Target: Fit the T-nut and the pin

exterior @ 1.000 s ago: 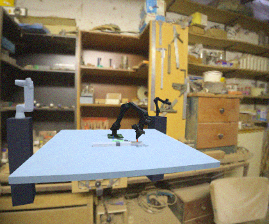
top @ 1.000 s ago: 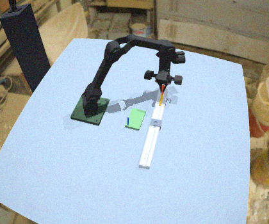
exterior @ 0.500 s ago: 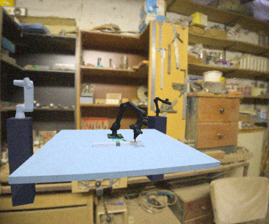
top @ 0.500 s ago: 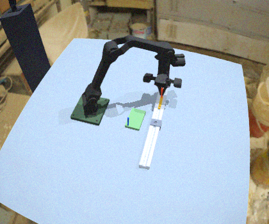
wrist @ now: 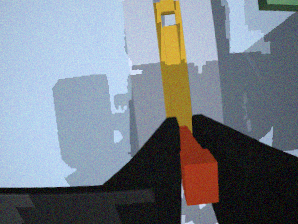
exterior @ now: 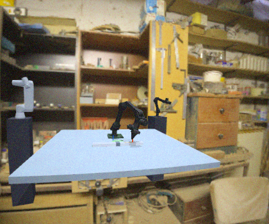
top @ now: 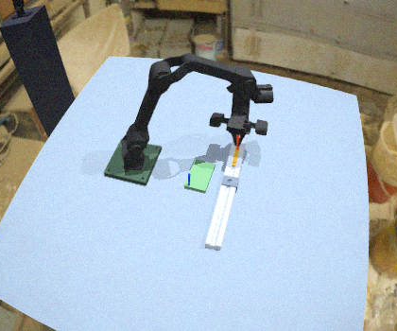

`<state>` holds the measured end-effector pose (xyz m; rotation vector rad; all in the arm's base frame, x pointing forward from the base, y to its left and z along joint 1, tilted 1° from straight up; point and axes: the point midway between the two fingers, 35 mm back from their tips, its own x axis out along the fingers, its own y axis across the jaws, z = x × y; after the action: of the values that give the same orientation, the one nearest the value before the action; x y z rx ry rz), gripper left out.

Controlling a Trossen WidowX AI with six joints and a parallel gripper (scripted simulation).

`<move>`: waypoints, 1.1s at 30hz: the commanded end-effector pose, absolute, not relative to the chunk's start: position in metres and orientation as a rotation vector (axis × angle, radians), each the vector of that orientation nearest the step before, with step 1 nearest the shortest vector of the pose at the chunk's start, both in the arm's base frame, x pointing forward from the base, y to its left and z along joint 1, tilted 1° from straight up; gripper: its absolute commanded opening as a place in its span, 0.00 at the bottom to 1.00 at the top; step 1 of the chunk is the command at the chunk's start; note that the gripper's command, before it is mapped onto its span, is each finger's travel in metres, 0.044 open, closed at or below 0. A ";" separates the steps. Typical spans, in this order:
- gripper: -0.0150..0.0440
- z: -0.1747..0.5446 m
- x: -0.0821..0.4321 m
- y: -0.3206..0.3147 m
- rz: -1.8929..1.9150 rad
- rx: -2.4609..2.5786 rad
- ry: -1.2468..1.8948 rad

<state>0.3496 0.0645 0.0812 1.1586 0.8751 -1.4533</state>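
Brass T-nut, a yellow, elongated metal piece (top: 232, 158) (wrist: 176, 90), lay over the far stretch of the silver aluminum rail (top: 220, 215) (exterior: 104, 144) (wrist: 142, 37), between the tool (top: 237, 143) (exterior: 132, 137) (wrist: 184, 125) and the dark grey bracket with a round hole (top: 230, 182) (exterior: 118, 144). From where I stood, I could not tell whether it sat down in the slot or just above it. It was not under the bracket's hole. The tool was closed narrowly on the block-ended, orange-red handle (top: 237, 140) (exterior: 132, 140) (wrist: 201, 175), whose squared end showed between the dark fingers from the wrist side. The nut's other end, with a small square-looking opening, pointed away from the tool.

The slim blue pin (top: 189, 180) (exterior: 113, 138) stood upright at one corner of the flat, light green tray (top: 201, 175) (exterior: 118, 141), which rested beside the rail. The black, jointed arm (top: 205, 65) (exterior: 124, 105) rose from a dark green square base plate (top: 115, 173) (exterior: 120, 136) and arched over to the rail. All of this was on the pale blue, broad table (top: 281, 227) (exterior: 129, 163), and the arm's grey shadows fell across its top
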 end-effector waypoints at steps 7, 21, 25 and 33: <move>0.00 0.080 0.346 0.048 -1.454 1.149 0.875; 0.00 0.079 0.342 0.027 -1.455 1.148 0.874; 0.00 0.079 0.340 0.020 -1.455 1.147 0.873; 0.00 0.078 0.338 0.008 -1.455 1.146 0.873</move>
<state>0.3401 0.0133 0.0793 1.1550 0.8713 -1.4549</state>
